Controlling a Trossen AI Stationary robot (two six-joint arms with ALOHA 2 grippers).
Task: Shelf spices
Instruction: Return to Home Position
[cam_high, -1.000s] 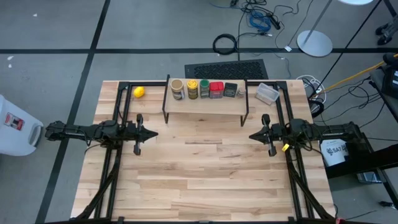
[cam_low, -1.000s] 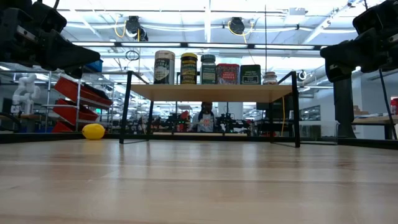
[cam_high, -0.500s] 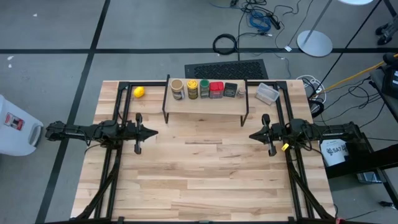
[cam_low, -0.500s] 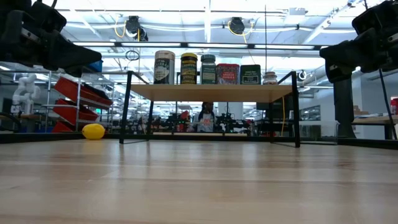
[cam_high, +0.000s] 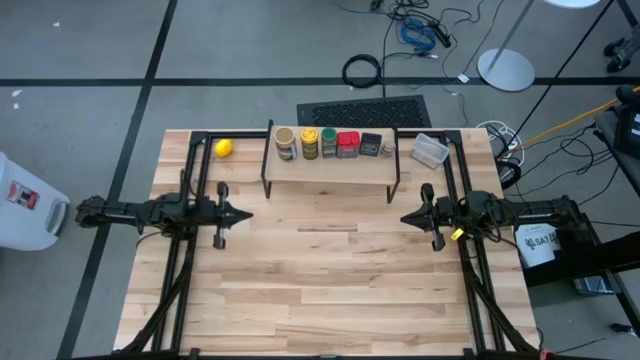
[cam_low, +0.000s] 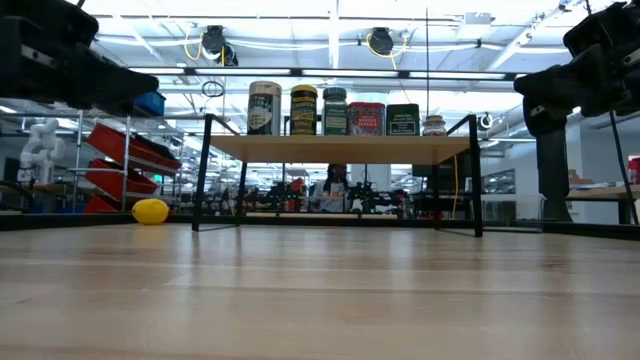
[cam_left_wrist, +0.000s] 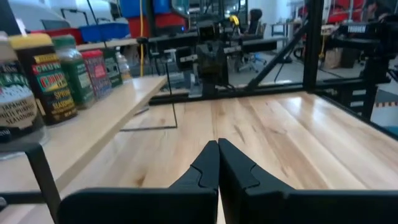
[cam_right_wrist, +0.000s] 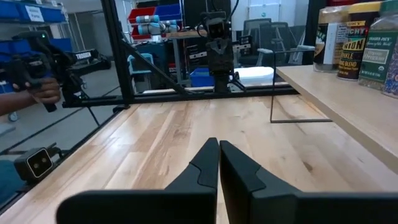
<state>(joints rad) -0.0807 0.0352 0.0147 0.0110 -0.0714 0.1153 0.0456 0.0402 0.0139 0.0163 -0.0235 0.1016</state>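
Six spice containers stand in one row along the back edge of the light wooden plank shelf on thin black legs (cam_high: 330, 172), which sits at the middle of the far edge of the pale wooden table (cam_high: 330, 290). From the shelf's left end the row runs:
- a tan round-topped jar (cam_high: 285, 143)
- a yellow-lidded jar (cam_high: 310, 143)
- a green-lidded jar (cam_high: 329, 141)
- a red square tin (cam_high: 348, 145)
- a dark rectangular box (cam_high: 371, 145)
- at the right end, what looks like a tiny brownish jar (cam_high: 388, 147), too small from above to be sure of

All six are upright and set close together.

One yellow lemon-like ball (cam_high: 223, 148) lies on the table near its far left corner, and one clear plastic tub (cam_high: 429, 150) lies near the far right corner. Both are off the shelf.

The two grippers face each other across the table, well apart. The left gripper (cam_high: 248, 213) is by the left edge and the right gripper (cam_high: 403, 217) by the right edge. Each has its two dark fingers pressed together with nothing between them.
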